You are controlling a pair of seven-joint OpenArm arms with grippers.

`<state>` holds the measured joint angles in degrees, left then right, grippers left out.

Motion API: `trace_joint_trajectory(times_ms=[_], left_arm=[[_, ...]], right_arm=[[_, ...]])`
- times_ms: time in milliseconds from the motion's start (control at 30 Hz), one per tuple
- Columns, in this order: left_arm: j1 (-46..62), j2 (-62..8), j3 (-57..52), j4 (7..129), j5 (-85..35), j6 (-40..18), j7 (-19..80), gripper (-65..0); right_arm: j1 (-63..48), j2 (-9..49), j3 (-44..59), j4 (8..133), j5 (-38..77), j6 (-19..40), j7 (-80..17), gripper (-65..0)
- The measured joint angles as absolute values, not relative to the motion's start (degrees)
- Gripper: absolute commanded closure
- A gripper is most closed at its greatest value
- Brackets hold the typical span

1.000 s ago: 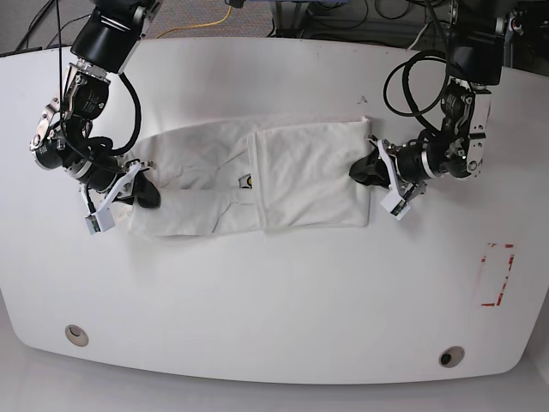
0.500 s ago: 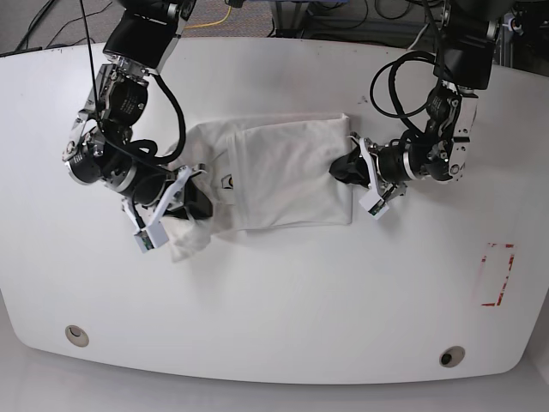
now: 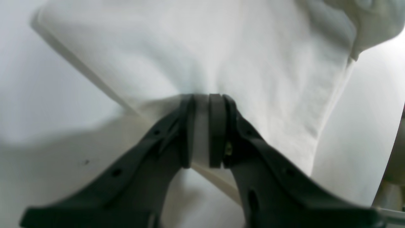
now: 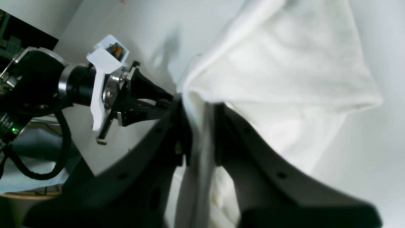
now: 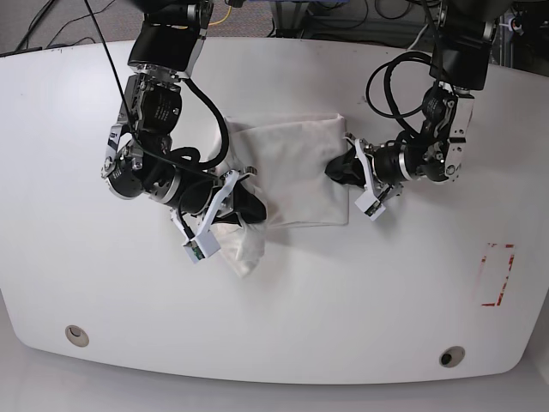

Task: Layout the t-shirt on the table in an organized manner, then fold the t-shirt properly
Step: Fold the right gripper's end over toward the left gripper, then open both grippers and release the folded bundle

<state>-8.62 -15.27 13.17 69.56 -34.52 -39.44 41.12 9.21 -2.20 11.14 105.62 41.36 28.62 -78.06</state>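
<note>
The white t-shirt (image 5: pixel 296 176) lies partly folded at the middle of the table (image 5: pixel 300 300); its print is hidden. My right gripper (image 5: pixel 244 204), on the base view's left, is shut on the shirt's left end and holds it lifted, with cloth hanging down below it (image 5: pixel 243 249). In the right wrist view that gripper (image 4: pixel 201 126) pinches a fold of the shirt (image 4: pixel 278 63). My left gripper (image 5: pixel 343 170) is shut on the shirt's right edge, low at the table. In the left wrist view its fingers (image 3: pixel 186 126) clamp the cloth (image 3: pixel 221 47).
A red tape rectangle (image 5: pixel 496 275) marks the table at the right. Two grommet holes (image 5: pixel 77 333) (image 5: pixel 451 355) sit near the front edge. Cables and dark equipment lie beyond the far edge. The left arm's gripper shows in the right wrist view (image 4: pixel 142 91).
My right gripper has carried the shirt's left end rightward, toward the middle, bunching and lifting it. My left gripper has shifted slightly left with the right edge still held.
</note>
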Motion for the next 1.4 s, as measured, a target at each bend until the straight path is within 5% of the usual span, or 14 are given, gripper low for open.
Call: trace_joint_trajectory(times_ms=[333, 867, 1100, 1400], left_arm=[[-8.6, -15.27, 13.19, 69.56, -34.52, -39.27, 41.1, -7.4], [-8.6, -15.14, 13.13, 69.56, -34.54, -39.05, 41.1, -7.4], [-8.62, -15.11, 13.13, 69.58, -34.54, -39.05, 41.08, -7.4], [-9.67, -15.14, 12.71, 71.26, -33.23, -38.76, 43.33, -7.4]], right_arm=[[9.78, -2.24, 10.04, 104.81, 41.12, 28.51, -77.78, -4.6], [7.77, -4.08, -1.02, 104.99, 41.3, 28.49, -77.38, -64.8], [8.1, -6.09, -2.2, 105.45, 41.85, 28.49, -77.19, -65.0], [9.65, 0.4, -1.58, 106.78, 41.56, 28.51, -77.17, -65.0]])
